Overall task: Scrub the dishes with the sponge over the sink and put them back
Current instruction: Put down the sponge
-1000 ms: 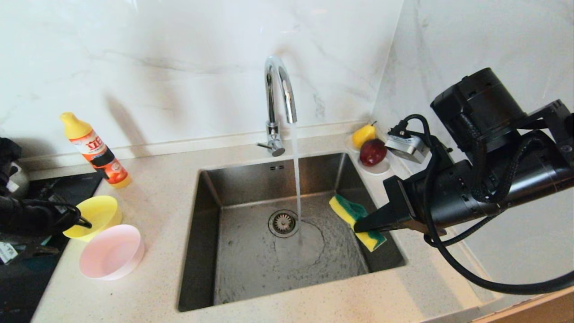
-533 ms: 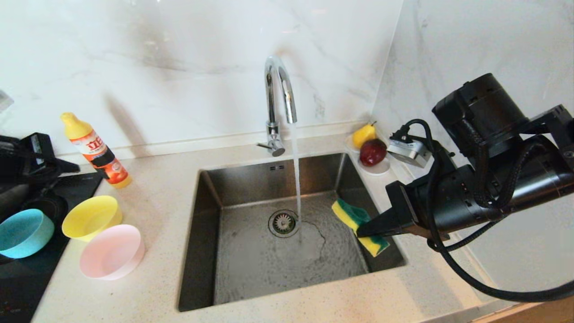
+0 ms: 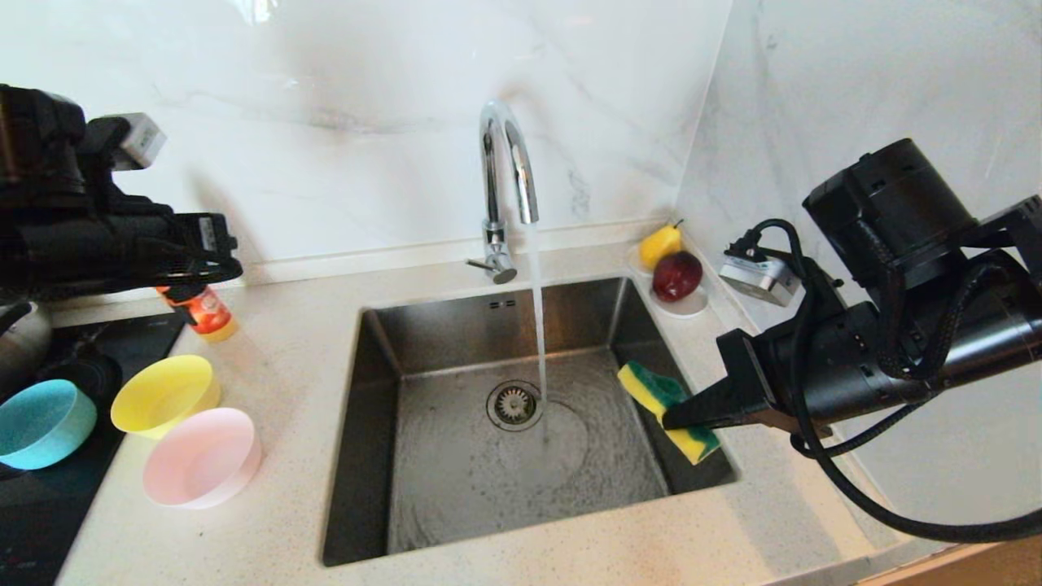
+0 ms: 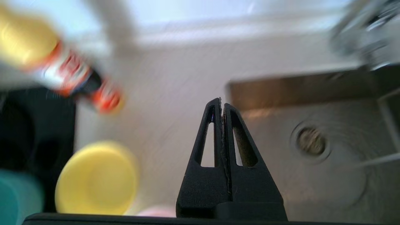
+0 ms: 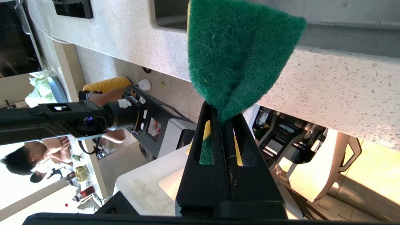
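Note:
Three dishes sit left of the sink [image 3: 456, 480]: a yellow bowl [image 3: 163, 395], a pink bowl [image 3: 202, 457] and a teal bowl [image 3: 41, 423] on the black cooktop. My left gripper [image 3: 230, 259] hovers high above the counter behind them, shut and empty; the left wrist view shows its tips [image 4: 221, 103] over the counter between the yellow bowl [image 4: 97, 178] and the sink [image 4: 312, 187]. My right gripper [image 3: 676, 419] is shut on the sponge [image 3: 655, 391] over the sink's right side. The green face of the sponge [image 5: 237, 56] bulges beyond the right gripper [image 5: 222, 114].
Water runs from the chrome faucet [image 3: 506, 163] down beside the drain [image 3: 514, 404]. A detergent bottle [image 3: 202, 313] stands partly behind my left arm. A saucer with fruit [image 3: 674, 281] sits at the sink's back right corner. A steel pot [image 3: 18, 342] is at the far left.
My left arm has lifted off the bowls and swung up and toward the sink, its jaws closing empty; the teal bowl is uncovered. The right gripper with the sponge drifted slightly right.

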Robot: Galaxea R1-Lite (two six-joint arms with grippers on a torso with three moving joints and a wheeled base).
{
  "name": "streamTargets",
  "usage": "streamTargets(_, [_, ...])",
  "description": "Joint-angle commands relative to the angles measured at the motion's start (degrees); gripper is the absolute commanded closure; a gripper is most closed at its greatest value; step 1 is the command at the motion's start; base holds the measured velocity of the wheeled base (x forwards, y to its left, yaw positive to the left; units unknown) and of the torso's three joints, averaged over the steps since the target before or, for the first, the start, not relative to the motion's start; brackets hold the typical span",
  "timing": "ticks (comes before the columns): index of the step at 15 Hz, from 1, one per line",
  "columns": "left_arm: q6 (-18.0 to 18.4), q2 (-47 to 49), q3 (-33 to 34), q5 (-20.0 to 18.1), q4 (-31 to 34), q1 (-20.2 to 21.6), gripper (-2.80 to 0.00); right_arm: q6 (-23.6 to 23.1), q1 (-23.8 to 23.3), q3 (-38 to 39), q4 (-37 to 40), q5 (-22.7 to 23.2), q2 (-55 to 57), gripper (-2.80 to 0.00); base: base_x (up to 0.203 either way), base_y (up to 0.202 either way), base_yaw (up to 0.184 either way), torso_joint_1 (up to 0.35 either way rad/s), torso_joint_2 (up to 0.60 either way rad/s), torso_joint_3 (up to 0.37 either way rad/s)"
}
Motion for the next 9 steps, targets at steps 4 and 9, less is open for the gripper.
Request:
streamTargets(4, [-0.9, -20.0, 11.0, 2.6, -2.6, -4.9, 0.00, -0.5, -0.6, 0.3, -0.8, 0.2, 0.5, 0.00, 0.000, 0.000, 0.000, 0.000, 0.00, 0.000])
streamTargets(9, [-1.5, -44.9, 33.6, 6.5, -2.6, -6.1, 0.00, -0.5, -0.6, 1.1, -1.2, 0.2, 1.1, 0.00, 0.000, 0.000, 0.000, 0.000, 0.00, 0.000])
